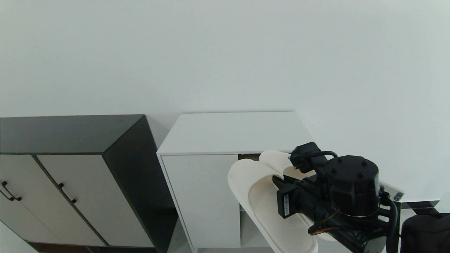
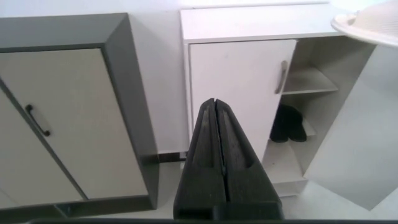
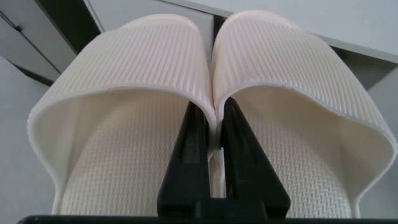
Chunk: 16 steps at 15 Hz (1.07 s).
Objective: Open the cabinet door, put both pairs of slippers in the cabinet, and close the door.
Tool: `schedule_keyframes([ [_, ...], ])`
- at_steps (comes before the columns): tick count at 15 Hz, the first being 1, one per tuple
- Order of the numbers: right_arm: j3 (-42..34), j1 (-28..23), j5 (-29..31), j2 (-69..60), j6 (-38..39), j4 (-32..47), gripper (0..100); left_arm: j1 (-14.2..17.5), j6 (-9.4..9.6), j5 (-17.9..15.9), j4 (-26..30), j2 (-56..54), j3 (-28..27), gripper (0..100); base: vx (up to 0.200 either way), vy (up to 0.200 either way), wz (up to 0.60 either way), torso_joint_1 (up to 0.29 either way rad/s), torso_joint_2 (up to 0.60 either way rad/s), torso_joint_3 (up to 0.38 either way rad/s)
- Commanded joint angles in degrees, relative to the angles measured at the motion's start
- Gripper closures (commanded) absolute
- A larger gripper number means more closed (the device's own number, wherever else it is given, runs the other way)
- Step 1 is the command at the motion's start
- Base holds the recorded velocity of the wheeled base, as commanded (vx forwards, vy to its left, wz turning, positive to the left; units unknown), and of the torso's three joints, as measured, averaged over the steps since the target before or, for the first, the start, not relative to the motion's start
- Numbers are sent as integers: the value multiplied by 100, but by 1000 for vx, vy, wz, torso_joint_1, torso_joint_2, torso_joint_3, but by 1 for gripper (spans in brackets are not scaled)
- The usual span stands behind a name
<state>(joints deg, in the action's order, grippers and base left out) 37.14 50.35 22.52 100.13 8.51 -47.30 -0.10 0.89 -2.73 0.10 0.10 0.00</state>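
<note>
Jaws of the right gripper point(image 3: 214, 112) are shut tight on the pair of cream slippers point(image 3: 155, 74). The inner edges of the two slippers are pinched together between the jaws, so both are held side by side. In the head view this arm is stretched out forward in front of the white cabinet point(image 1: 232, 135). The slippers are held up in the air, with their toes pointed up at the cabinet's top edge.

Jaws of the left gripper point(image 2: 215, 106) are pressed together with nothing between them. This gripper is pointed at the closed left door point(image 2: 239, 93) of the white cabinet and is kept well apart from it. The right door point(image 2: 354, 149) is swung open. A pair of black slippers point(image 2: 289, 124) is seen inside, below a shelf point(image 2: 308, 81).

A dark cabinet point(image 1: 70, 133) with pale doors is placed just beside the white one, on the robot's left. Both are set against a white wall point(image 1: 225, 52).
</note>
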Motion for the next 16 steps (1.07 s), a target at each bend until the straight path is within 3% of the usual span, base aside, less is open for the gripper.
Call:
schedule_keyframes([
  [1, -49, 1, -2, 50, -42, -34, 100, 1, -1, 1, -1, -1, 0, 100, 0, 0, 0, 0, 0, 0],
  [12, -76, -16, -2, 85, -51, -69, 100, 1, -10, 9, -1, -1, 0, 100, 0, 0, 0, 0, 0, 0],
  [16, -76, -25, -2, 94, -51, -157, 100, 1, 8, 1, -1, -1, 0, 100, 0, 0, 0, -128, 298, 166],
])
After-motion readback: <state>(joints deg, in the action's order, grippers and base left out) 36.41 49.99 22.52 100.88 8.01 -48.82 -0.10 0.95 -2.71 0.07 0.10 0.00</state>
